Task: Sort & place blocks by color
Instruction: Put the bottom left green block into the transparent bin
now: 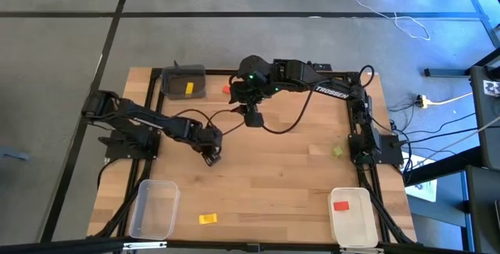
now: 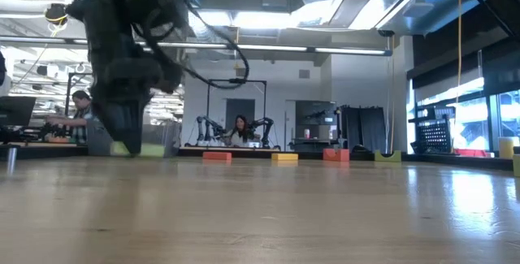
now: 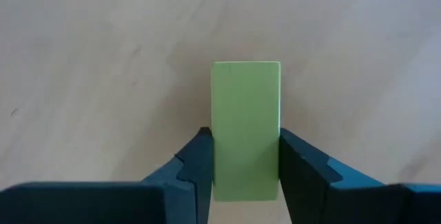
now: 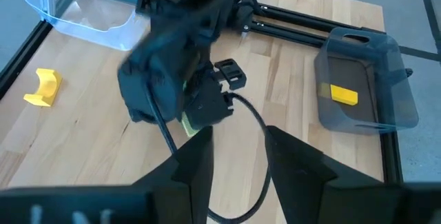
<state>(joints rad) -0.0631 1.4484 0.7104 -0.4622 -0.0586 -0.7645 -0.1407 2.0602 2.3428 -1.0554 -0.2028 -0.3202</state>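
My left gripper (image 1: 211,154) is shut on a light green block (image 3: 245,107) left of the table's middle; the right wrist view shows that block (image 4: 191,124) under its fingers. My right gripper (image 1: 252,117) hangs raised over the far middle, open, with nothing between its fingers (image 4: 239,138). A yellow block (image 1: 188,89) lies in the dark bin (image 1: 184,73), and a red block (image 1: 341,205) lies in the white bin (image 1: 349,224). Loose on the wood lie a red block (image 1: 226,90), a green block (image 1: 337,152) and a yellow block (image 1: 207,219). My left gripper pinches the green block's two long sides (image 3: 216,156) between its two fingers, at one end of the block. The fingers come steeply from above and lie along the block. I cannot tell whether the block's underside rests on the wood or is just off it.
A clear bin (image 1: 152,207) stands at the near left corner. Black frame rails (image 1: 156,90) run along the table's sides, and a cable (image 1: 285,121) loops from the right arm over the middle. Bare wood spreads across the near middle.
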